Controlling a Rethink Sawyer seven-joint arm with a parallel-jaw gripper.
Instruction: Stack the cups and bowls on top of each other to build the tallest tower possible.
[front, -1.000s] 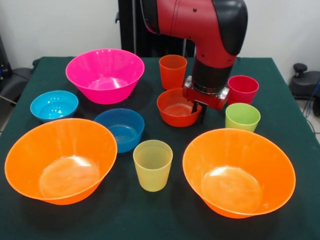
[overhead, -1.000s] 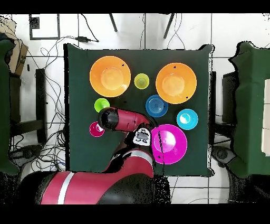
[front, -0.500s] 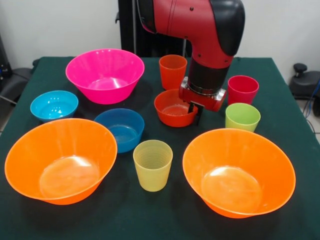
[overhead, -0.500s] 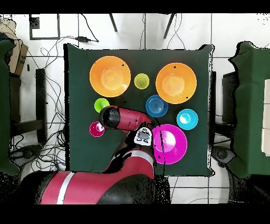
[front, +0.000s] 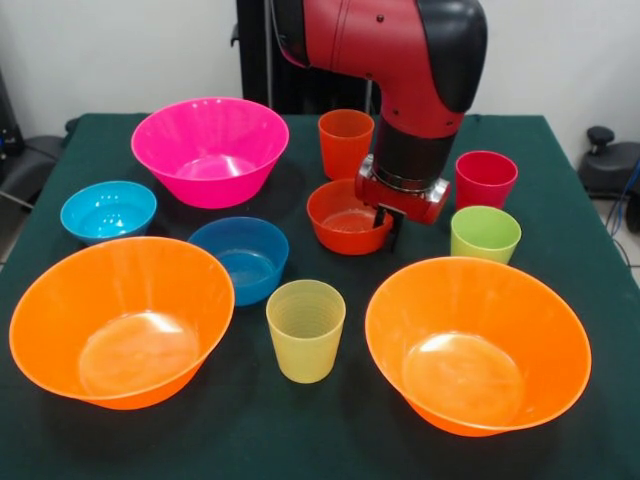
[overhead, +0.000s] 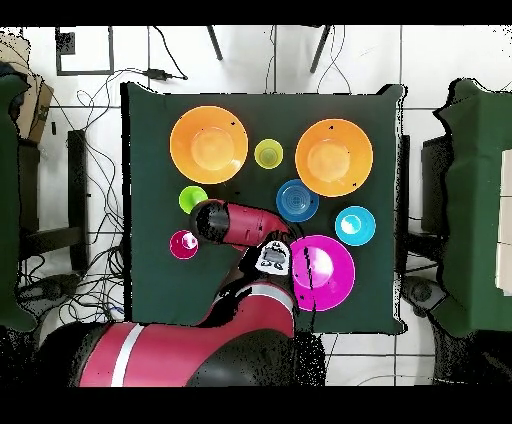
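We see the gripper (front: 388, 226) pinching the red-orange bowl's (front: 340, 222) rim, btwn orange cup (front: 345, 140) & green cup (front: 485, 232).

The arm (front: 400, 50) has glossy red rounded shells, a black elbow cap, and a black wrist cylinder above a red flange.

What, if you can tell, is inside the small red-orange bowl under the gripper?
The small red-orange bowl looks empty. The gripper reaches down at its right rim and covers that part; the arm hides the bowl from overhead.
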